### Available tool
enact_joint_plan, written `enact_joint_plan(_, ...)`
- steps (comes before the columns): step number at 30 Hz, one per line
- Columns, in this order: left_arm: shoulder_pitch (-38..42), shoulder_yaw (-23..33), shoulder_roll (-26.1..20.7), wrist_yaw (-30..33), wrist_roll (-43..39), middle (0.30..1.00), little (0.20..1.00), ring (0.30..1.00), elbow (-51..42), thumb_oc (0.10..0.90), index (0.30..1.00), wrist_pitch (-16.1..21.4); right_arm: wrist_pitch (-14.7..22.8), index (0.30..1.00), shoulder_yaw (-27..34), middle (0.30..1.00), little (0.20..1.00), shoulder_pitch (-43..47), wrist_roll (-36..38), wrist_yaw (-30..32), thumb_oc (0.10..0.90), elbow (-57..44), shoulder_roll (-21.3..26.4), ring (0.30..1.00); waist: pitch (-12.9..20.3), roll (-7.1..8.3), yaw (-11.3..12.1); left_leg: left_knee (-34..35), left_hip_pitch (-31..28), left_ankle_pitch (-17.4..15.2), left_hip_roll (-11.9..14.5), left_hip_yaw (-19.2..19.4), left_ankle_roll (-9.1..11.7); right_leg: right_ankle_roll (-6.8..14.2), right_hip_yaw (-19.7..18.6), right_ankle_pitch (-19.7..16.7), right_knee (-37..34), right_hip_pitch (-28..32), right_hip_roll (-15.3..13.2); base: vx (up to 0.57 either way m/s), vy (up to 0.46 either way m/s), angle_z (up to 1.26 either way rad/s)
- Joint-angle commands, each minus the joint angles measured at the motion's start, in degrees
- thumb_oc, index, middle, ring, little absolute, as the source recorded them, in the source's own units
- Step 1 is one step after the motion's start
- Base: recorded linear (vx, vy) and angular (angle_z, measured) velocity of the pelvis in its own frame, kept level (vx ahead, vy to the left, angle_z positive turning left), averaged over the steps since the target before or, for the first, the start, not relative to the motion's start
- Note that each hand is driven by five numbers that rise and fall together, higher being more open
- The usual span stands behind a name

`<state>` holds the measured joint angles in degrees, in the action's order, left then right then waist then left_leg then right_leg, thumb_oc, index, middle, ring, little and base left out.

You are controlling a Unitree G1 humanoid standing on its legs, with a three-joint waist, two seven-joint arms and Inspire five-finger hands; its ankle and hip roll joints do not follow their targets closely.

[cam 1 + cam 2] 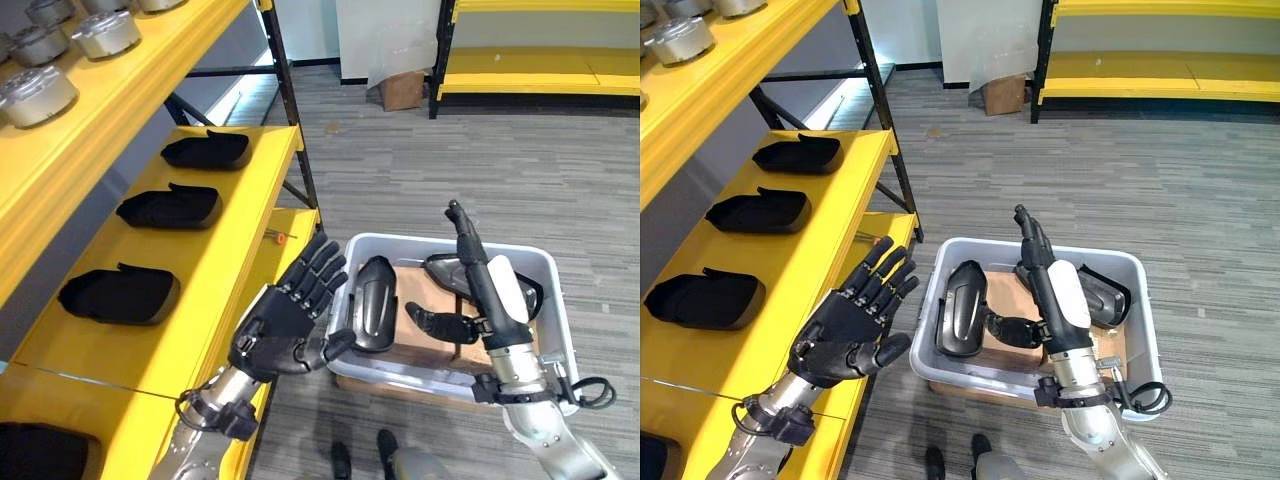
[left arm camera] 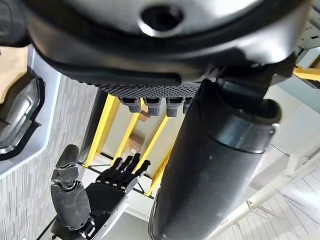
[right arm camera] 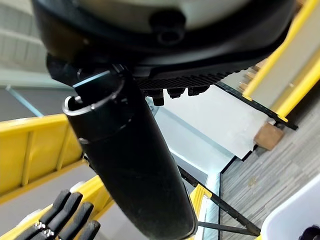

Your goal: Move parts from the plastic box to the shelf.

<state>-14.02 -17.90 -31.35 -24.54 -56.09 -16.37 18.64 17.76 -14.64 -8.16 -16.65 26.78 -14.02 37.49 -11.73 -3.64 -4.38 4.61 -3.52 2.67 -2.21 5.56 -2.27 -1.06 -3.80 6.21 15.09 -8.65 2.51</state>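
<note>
Hovering left hand (image 1: 285, 325): raised between the yellow shelf (image 1: 255, 205) and the plastic box (image 1: 445, 245), fingers spread and straight, thumb out towards the box, nothing in its grasp.
Right hand (image 1: 1045, 275): up over the box, fingers straight and pointing away from the robot, black thumb out to the left, white cover on the back of the hand, empty as well.
Plastic box: pale grey, on the floor to the right of the shelf, brown cardboard lining its bottom.
Parts in box: one black part (image 1: 375, 300) lies flat at the box's left end, just beside the left thumb; whether they touch, cannot tell. One more black part lies at the far right end, partly behind the right hand.
Shelf, middle level: four black parts (image 1: 168, 205) in a row, well apart from each other.
Shelf, top level: round silver metal parts (image 1: 37, 93) sit along the edge.
Background: a cardboard carton (image 1: 402, 88) by a second yellow rack (image 1: 540, 70).
</note>
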Motion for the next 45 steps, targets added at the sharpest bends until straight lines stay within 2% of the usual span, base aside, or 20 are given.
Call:
enact_joint_plan(1,3.20,1.19,-1.06,-3.96,-2.96,1.000,1.000,1.000,-3.26,0.900,1.000,3.32,2.52,1.000,0.50,1.000,1.000,4.36,-2.76,2.16,0.900,-6.94,1.87,1.000,3.57,2.52,-0.03,-2.37,2.74,0.30,0.88,-1.29,-0.18,2.68,6.11,-2.40,-4.07,7.74,-2.00,0.00,0.000,0.00)
enact_joint_plan(3,3.66,1.06,-1.17,-4.30,-3.32,1.000,1.000,1.000,-2.96,0.900,1.000,2.88,2.64,1.000,0.56,1.000,1.000,4.87,-3.56,2.43,0.900,-6.29,2.21,1.000,3.27,2.72,0.06,-2.65,2.83,0.27,0.70,-1.13,-0.49,2.81,6.66,-2.50,-2.49,6.93,-1.83,-0.01,0.036,0.01)
enact_joint_plan(4,4.82,0.81,-0.66,-4.48,-2.83,1.000,1.000,1.000,-2.10,0.900,1.000,2.18,2.76,1.000,-0.04,1.000,1.000,7.20,-5.66,3.26,0.900,-4.95,2.49,1.000,1.71,2.62,0.34,-3.20,2.87,-0.05,0.69,-0.72,-1.44,4.62,8.14,-4.19,8.94,1.57,-2.17,-0.05,0.025,0.03)
enact_joint_plan(6,5.13,0.71,-0.45,-4.31,-2.38,1.000,1.000,1.000,-1.71,0.900,1.000,2.09,2.64,1.000,-0.27,1.000,1.000,7.92,-6.28,3.16,0.900,-4.65,2.34,1.000,1.28,2.55,0.46,-3.31,2.78,-0.12,0.84,-0.60,-1.62,5.22,8.46,-4.77,11.93,0.22,-2.37,-0.03,-0.017,-0.21)
enact_joint_plan(7,5.31,0.76,-0.21,-3.96,-1.78,1.000,1.000,1.000,-1.39,0.900,1.000,1.89,2.43,1.000,-0.44,1.000,1.000,8.84,-7.09,2.71,0.900,-3.95,2.15,1.000,0.83,2.43,0.81,-3.48,2.61,-0.16,1.25,-0.40,-1.66,6.20,8.92,-6.09,14.11,-1.01,-3.58,0.00,-0.091,-0.36)
enact_joint_plan(8,5.33,0.75,-0.11,-3.62,-1.56,1.000,1.000,1.000,-1.39,0.900,1.000,1.90,2.50,1.000,-0.55,1.000,1.000,9.75,-6.75,2.20,0.900,-3.00,2.17,1.000,0.76,2.28,1.37,-3.65,2.68,-0.05,1.94,0.20,-1.42,7.02,9.39,-7.39,13.25,-1.28,-6.04,0.01,-0.108,-0.47)
enact_joint_plan(9,5.48,0.59,-0.10,-3.55,-1.46,1.000,1.000,1.000,-1.20,0.900,1.000,2.16,2.79,1.000,-0.67,1.000,1.000,10.25,-6.55,2.12,0.900,-2.37,2.12,1.000,0.58,2.33,1.58,-3.70,2.53,-0.14,2.16,0.52,-1.32,7.25,9.40,-7.52,12.36,-1.06,-7.05,0.02,-0.197,-0.50)
enact_joint_plan(10,5.62,0.18,-0.51,-3.72,-1.49,1.000,1.000,1.000,-1.06,0.900,1.000,3.06,2.87,1.000,-0.80,1.000,1.000,10.95,-6.91,1.67,0.900,-1.67,2.22,1.000,0.60,2.47,1.79,-3.81,2.55,-0.48,2.76,0.69,-0.86,7.94,8.91,-8.52,6.91,-0.05,-10.18,0.03,-0.237,-0.54)
enact_joint_plan(11,5.35,0.04,-0.81,-3.53,-1.20,1.000,1.000,1.000,-1.32,0.900,1.000,3.63,2.75,1.000,-0.97,1.000,1.000,11.20,-7.44,1.48,0.900,-1.80,2.64,1.000,0.68,2.47,1.79,-3.59,2.24,-0.55,3.25,0.44,-0.55,8.22,8.08,-9.61,2.28,1.06,-11.97,0.09,-0.423,-0.46)
enact_joint_plan(12,4.15,0.24,-1.52,-2.92,-0.97,1.000,1.000,1.000,-1.69,0.900,1.000,4.71,0.82,1.000,-2.39,1.000,1.000,11.68,-7.27,-0.07,0.900,-2.95,3.01,1.000,0.68,2.67,1.49,-1.79,0.05,-0.59,5.07,0.05,0.34,9.67,5.71,-12.99,-1.77,0.99,-12.95,0.09,-0.312,-0.46)
enact_joint_plan(14,3.66,0.28,-1.90,-2.78,-1.35,1.000,1.000,1.000,-1.67,0.900,1.000,5.39,0.48,1.000,-3.14,1.000,1.000,12.42,-7.19,-1.58,0.900,-2.66,3.04,1.000,0.71,2.69,1.58,-0.69,-1.23,-0.37,6.19,0.38,1.08,9.86,6.11,-12.61,-3.57,1.64,-12.95,0.12,-0.291,-0.29)
enact_joint_plan(16,3.39,0.79,-2.10,-2.66,-3.18,1.000,1.000,1.000,-2.25,0.900,1.000,4.85,0.53,1.000,-3.43,1.000,1.000,13.09,-4.78,-5.37,0.900,-3.10,5.43,1.000,2.01,2.99,2.55,0.30,-1.19,0.51,7.80,0.01,3.00,9.47,8.92,-10.60,-10.86,5.97,-12.90,0.13,-0.280,0.16)
enact_joint_plan(19,3.29,0.37,-1.59,-2.55,-3.68,1.000,1.000,1.000,-2.27,0.900,1.000,4.38,1.64,1.000,-5.00,1.000,1.000,13.72,-5.18,-8.15,0.900,-2.50,7.30,1.000,2.46,3.13,3.23,0.26,-0.24,1.19,8.58,-0.12,4.16,8.59,10.28,-10.01,-12.73,7.46,-12.58,0.07,-0.123,0.11)
enact_joint_plan(20,3.28,-0.53,-1.98,-1.34,-3.11,1.000,1.000,1.000,-2.66,0.900,1.000,5.07,1.37,1.000,-7.83,1.000,1.000,15.74,-6.28,-10.67,0.900,-2.16,9.03,1.000,2.33,3.18,4.21,-0.17,0.54,1.73,9.01,-0.42,4.62,8.02,11.16,-9.56,-13.17,8.19,-12.55,0.05,-0.032,-0.02)
enact_joint_plan(30,5.04,-2.07,-2.57,1.89,-3.85,1.000,1.000,1.000,-2.17,0.900,1.000,5.89,-0.35,1.000,-16.78,1.000,1.000,23.74,-7.36,-15.38,0.900,2.77,11.13,1.000,1.07,3.36,6.48,-1.83,3.17,2.10,9.02,-1.16,4.92,7.80,12.21,-9.73,-13.70,7.88,-13.07,0.02,0.027,0.04)
enact_joint_plan(33,8.07,-3.33,-2.56,2.66,-4.71,1.000,1.000,1.000,-0.94,0.900,1.000,6.80,-0.27,1.000,-21.25,1.000,1.000,29.64,-11.53,-15.66,0.900,7.94,10.25,1.000,-0.89,3.18,7.26,-2.49,5.55,2.12,8.30,-1.56,4.66,8.16,12.12,-10.02,-13.16,5.89,-13.60,-0.08,0.082,0.11)
enact_joint_plan(37,9.89,-3.79,-2.45,2.91,-4.76,1.000,1.000,1.000,-0.09,0.900,1.000,7.05,0.20,1.000,-23.07,1.000,1.000,32.56,-13.91,-14.91,0.900,11.29,9.82,1.000,-2.23,2.97,7.75,-3.21,7.14,2.15,7.86,-1.83,4.45,8.23,12.10,-10.12,-12.55,4.66,-13.87,-0.08,0.059,0.11)
enact_joint_plan(38,11.89,-4.35,-2.35,3.07,-4.99,1.000,1.000,1.000,0.71,0.900,1.000,6.91,-0.20,1.000,-25.44,1.000,1.000,36.40,-17.80,-13.95,0.900,15.53,9.13,1.000,-3.86,2.63,8.59,-4.22,9.03,2.11,7.27,-2.31,4.21,8.21,12.13,-9.89,-11.56,3.31,-14.08,-0.09,0.068,0.09)
enact_joint_plan(41,13.31,-4.55,-2.11,3.15,-5.00,1.000,1.000,1.000,1.07,0.900,1.000,6.27,0.21,1.000,-27.11,1.000,1.000,39.48,-20.15,-13.04,0.900,19.87,8.27,1.000,-5.10,2.30,9.43,-5.06,10.59,2.26,6.74,-2.87,4.00,8.08,12.25,-9.74,-10.67,2.29,-14.13,-0.07,0.042,0.10)
enact_joint_plan(45,14.75,-4.62,-1.87,1.89,-5.39,1.000,1.000,1.000,1.83,0.900,1.000,4.87,-1.38,1.000,-29.90,1.000,1.000,43.42,-25.45,-11.05,0.900,27.88,7.09,1.000,-6.89,1.74,11.07,-6.11,12.92,2.48,5.90,-4.09,3.64,7.71,12.51,-9.27,-9.69,1.26,-14.10,-0.04,0.003,0.15)
